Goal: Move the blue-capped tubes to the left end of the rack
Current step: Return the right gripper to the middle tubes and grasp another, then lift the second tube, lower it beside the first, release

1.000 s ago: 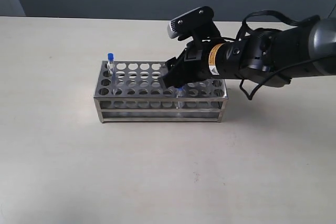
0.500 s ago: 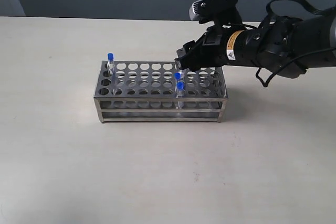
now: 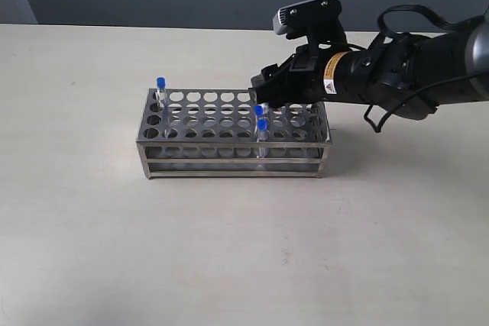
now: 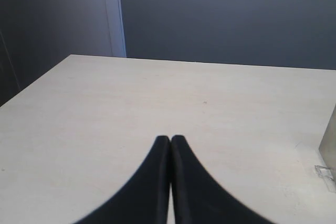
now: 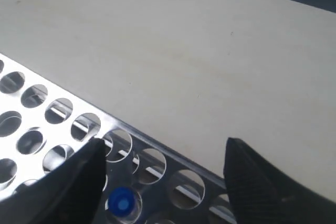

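So far just one clear, blue-capped tube [image 3: 161, 83] stands at the end of the silver perforated metal rack [image 3: 229, 159] nearest the left edge of the tabletop [image 3: 229, 257]; two more tubes [image 3: 262, 124], yet to be moved, sit nearer its right end under the black right gripper [image 3: 261, 98], jaws apart, with the left gripper [image 4: 169, 141] pressed together

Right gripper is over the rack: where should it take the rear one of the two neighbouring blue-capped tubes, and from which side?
Take the rear tube's blue cap at a slant, from the right and above, the open right gripper straddling it. It stands upright in the rack, so only the capped top clears the top plate; a second tube stands just in front.
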Controlling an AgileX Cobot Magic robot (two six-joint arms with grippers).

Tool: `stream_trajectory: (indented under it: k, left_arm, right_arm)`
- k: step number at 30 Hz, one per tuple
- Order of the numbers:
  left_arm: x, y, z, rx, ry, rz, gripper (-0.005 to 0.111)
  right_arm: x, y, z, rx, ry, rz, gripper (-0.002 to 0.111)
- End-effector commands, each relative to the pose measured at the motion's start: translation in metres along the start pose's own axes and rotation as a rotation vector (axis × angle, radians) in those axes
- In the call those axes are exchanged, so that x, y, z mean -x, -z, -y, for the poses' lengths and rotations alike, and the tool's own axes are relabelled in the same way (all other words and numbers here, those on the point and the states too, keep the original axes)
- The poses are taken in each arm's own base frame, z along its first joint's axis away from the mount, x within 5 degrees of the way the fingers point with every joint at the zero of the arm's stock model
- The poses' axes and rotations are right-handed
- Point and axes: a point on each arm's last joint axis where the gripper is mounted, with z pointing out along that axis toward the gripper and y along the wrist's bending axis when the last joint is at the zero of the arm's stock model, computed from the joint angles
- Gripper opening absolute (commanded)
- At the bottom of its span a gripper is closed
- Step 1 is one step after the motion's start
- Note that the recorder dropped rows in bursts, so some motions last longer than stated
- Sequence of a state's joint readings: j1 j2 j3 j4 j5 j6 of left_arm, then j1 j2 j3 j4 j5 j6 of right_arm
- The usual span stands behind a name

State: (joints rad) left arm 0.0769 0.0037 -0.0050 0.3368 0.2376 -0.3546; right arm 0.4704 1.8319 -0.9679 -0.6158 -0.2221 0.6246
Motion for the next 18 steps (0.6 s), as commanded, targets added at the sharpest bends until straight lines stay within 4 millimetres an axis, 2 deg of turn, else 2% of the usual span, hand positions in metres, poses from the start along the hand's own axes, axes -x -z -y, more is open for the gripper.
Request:
stream_trajectory:
  k: [1, 6, 15, 16, 18]
  left_arm:
    - [-0.001, 0.0, 0.0, -0.009, 0.004, -0.002, 0.0]
    - [-0.001, 0.0, 0.0, -0.009, 0.004, -0.002, 0.0]
    - [-0.001, 0.0, 0.0, -0.009, 0.004, -0.002, 0.0]
    - [-0.001, 0.0, 0.0, -0.009, 0.004, -0.002, 0.0]
    - [-0.001, 0.0, 0.0, -0.009, 0.004, -0.002, 0.0]
  right_arm:
    - [-0.001, 0.0, -0.008, 0.023, 0.006, 0.002, 0.062]
    - [-0.004, -0.001, -0.007, 0.011, 0.003, -0.017, 0.06]
    - [-0.02, -0.015, -0.005, 0.013, -0.004, -0.068, 0.055]
    - [-0.021, -0.016, -0.005, 0.012, -0.004, -0.073, 0.052]
    - [-0.021, -0.016, -0.005, 0.01, -0.004, -0.076, 0.036]
